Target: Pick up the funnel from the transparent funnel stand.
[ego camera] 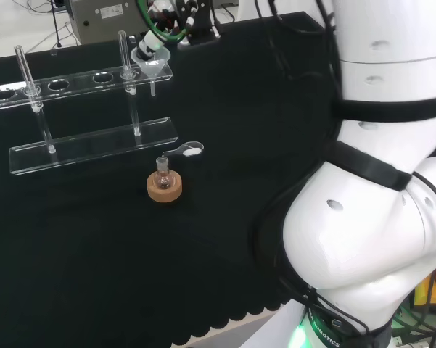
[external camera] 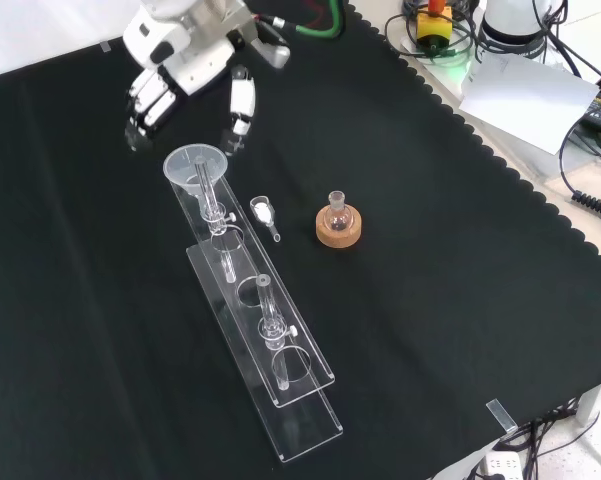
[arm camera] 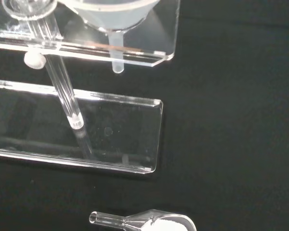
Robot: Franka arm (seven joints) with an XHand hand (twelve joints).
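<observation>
Just below the open-fingered hand, the funnel sits in its stand.

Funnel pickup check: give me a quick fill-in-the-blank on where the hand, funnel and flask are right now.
1. The funnel sits in the clear ____, not yet lifted.
2. The hand has its fingers ____ and holds nothing.
3. The small flask stands on a ____ ring.
4. The glass scoop holds a ____ powder.

Missing words: stand; open; cork; white
</observation>
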